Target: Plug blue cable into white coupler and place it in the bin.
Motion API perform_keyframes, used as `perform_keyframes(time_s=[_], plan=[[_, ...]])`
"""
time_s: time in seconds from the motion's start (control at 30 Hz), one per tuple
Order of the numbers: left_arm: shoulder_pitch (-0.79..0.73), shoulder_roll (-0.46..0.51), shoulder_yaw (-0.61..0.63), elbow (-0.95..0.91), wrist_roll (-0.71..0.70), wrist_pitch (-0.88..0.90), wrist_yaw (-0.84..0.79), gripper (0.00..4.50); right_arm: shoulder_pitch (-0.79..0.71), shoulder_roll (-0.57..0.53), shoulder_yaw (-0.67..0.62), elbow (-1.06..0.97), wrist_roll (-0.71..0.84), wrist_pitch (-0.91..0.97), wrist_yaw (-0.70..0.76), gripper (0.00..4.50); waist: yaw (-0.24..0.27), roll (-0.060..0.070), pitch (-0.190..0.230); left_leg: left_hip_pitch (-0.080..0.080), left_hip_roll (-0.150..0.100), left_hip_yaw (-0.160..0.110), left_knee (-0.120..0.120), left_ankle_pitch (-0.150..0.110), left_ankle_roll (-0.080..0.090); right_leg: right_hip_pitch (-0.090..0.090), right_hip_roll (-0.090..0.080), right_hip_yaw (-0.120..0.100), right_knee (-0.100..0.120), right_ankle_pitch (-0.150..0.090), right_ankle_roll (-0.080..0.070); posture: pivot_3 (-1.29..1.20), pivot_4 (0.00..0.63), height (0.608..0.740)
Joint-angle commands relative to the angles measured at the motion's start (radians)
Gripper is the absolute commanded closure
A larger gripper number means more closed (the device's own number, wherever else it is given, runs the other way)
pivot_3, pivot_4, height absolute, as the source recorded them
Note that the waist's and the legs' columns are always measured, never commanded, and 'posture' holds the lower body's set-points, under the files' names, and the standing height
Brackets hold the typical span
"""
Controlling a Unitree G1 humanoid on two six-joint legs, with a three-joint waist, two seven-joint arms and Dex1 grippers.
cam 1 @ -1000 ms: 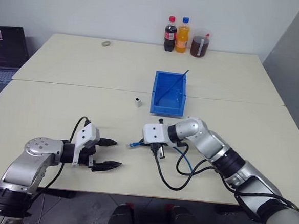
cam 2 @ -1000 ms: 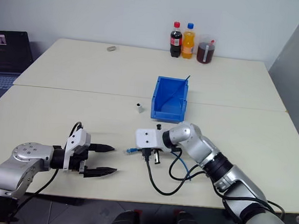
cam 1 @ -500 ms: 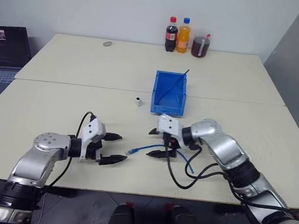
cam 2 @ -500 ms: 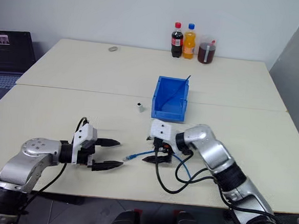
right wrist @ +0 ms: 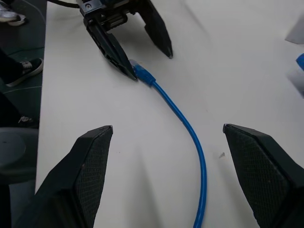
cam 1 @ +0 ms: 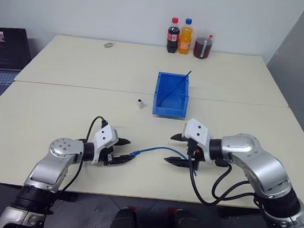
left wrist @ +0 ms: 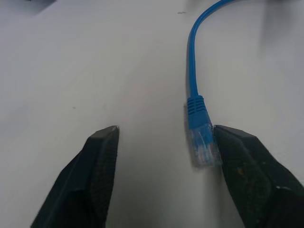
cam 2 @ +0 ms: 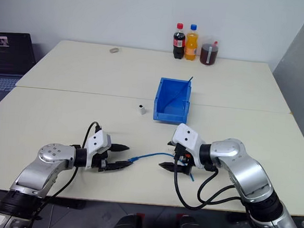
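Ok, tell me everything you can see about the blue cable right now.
The blue cable is a thin, flexible light-blue cord lying flat on the table in a gentle arc between the two grippers. Its near end has a ribbed blue boot and a clear plastic network plug. That plug lies between the open fingers of the left gripper, against one finger. The other end runs under the open right gripper, which is not holding it.

Cable [cam 1: 152, 150]: light blue, clear plug tip. Coupler [cam 1: 140, 103]: white, dark opening on one face. Bin [cam 1: 171, 95]: bright blue. Table [cam 1: 82, 72]: pale cream, plain. Both grippers, left [cam 1: 124, 153] and right [cam 1: 176, 148]: black fingers on white housings. Bottles: dark cola with red cap [cam 1: 172, 35], orange with blue cap [cam 1: 185, 36]. Laptop [cam 1: 7, 48]: dark.
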Motion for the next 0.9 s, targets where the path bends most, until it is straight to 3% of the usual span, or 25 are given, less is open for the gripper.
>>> perform_keyframes(time_s=[0.03,0.33,0.47,0.67,0.9], plan=[[0.054,0.0,-0.067,-0.02,0.046,0.011,0.003,2.3,-0.017,-0.016,-0.032,-0.053,0.021,0.004,-0.035,0.54,0.001,0.0,-0.001,0.0,0.0,0.0,0.0,0.0,0.0,0.0,0.0,0.0,0.0,0.0,0.0,0.0,0.15,0.74],[0.091,0.003,-0.058,-0.031,0.042,0.014,0.015,4.21,-0.024,-0.045,-0.031,-0.047,0.046,-0.02,-0.073,0.54,0.001,0.0,-0.002,0.0,0.0,0.0,0.0,0.0,0.0,0.0,0.0,0.0,0.0,0.0,0.0,0.0,0.15,0.74],[0.082,-0.014,-0.028,-0.019,0.026,-0.019,0.034,4.23,0.002,-0.044,-0.065,-0.05,0.072,-0.051,-0.075,0.54,0.001,0.0,-0.002,0.0,0.0,0.0,0.0,0.0,0.0,0.0,0.0,0.0,0.0,0.0,0.0,0.0,0.15,0.74],[0.015,-0.118,0.07,-0.099,-0.138,-0.002,0.056,4.24,0.137,-0.006,-0.208,-0.135,0.225,-0.022,-0.086,0.54,0.007,-0.001,-0.001,-0.002,0.0,-0.001,0.001,0.0,0.0,0.0,-0.001,-0.002,-0.001,0.0,0.0,0.0,0.15,0.74],[-0.027,-0.216,0.127,-0.244,-0.35,0.179,0.13,4.25,0.304,0.201,-0.378,-0.195,0.482,0.159,-0.274,0.54,-0.002,-0.002,-0.002,-0.002,0.0,-0.002,0.001,0.0,0.0,0.0,0.0,-0.002,0.0,0.001,-0.001,0.0,0.15,0.74]])
